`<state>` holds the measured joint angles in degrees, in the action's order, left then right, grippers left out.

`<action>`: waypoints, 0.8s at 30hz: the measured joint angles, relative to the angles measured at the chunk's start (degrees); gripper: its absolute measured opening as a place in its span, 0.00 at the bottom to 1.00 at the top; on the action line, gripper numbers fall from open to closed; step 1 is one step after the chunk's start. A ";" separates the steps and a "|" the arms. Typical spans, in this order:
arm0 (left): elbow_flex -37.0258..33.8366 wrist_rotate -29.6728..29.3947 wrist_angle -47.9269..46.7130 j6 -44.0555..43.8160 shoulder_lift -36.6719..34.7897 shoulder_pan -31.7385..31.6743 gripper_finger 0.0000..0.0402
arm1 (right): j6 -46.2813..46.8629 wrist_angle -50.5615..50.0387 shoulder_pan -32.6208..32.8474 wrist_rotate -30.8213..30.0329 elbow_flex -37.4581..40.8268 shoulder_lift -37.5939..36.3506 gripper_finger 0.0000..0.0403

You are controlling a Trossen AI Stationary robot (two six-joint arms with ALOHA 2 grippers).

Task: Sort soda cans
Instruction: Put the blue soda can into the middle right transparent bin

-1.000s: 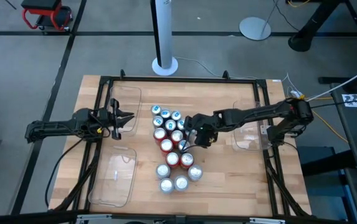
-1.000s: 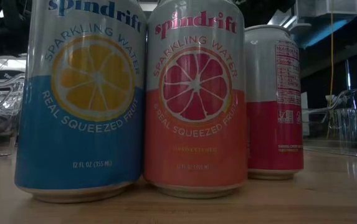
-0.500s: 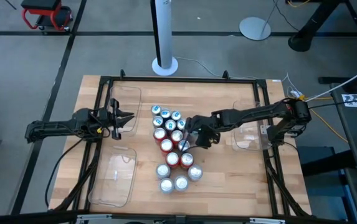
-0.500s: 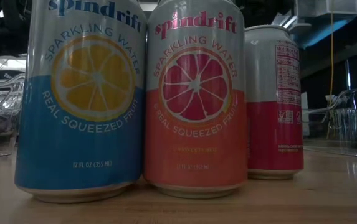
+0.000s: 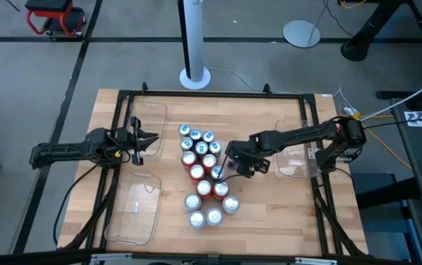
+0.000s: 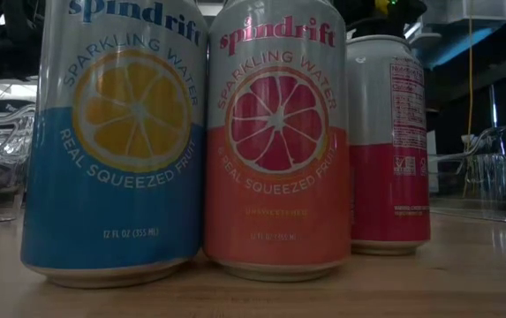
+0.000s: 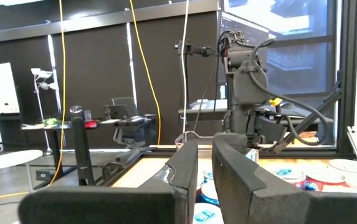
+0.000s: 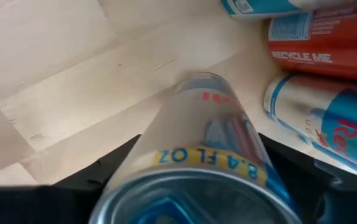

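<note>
Your right gripper (image 5: 234, 166) apparently clamped a silver can (image 8: 206, 146), its top cut off; your left gripper (image 5: 152, 140) waited aside, fingers together.

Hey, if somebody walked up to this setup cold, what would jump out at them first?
Probably the tight cluster of soda cans standing in the middle of the wooden table, blue, red and silver. Next, the right gripper at the cluster's right edge, with a silver can between its fingers. The left gripper waits off to the left, near a clear plastic tray.
</note>
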<state>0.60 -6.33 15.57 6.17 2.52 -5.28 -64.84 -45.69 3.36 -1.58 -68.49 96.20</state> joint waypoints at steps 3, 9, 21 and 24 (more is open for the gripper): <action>0.00 0.00 0.00 -0.17 0.00 0.00 0.10 | 0.00 0.76 0.00 -0.47 0.00 0.00 0.65; 0.00 0.00 0.00 -0.17 0.00 0.00 0.10 | 0.02 1.77 0.00 -0.82 0.00 0.00 0.61; 0.00 0.00 -0.02 -0.20 0.00 0.00 0.10 | 4.37 -4.08 0.00 -0.74 -0.11 -1.24 0.60; 0.00 0.00 -0.09 -0.20 0.00 0.00 0.10 | 5.61 -4.89 0.00 -2.18 -0.11 -3.28 0.60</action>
<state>0.60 -6.33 15.49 5.98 2.52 -5.28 -59.23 -50.58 3.35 -3.76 -68.60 92.92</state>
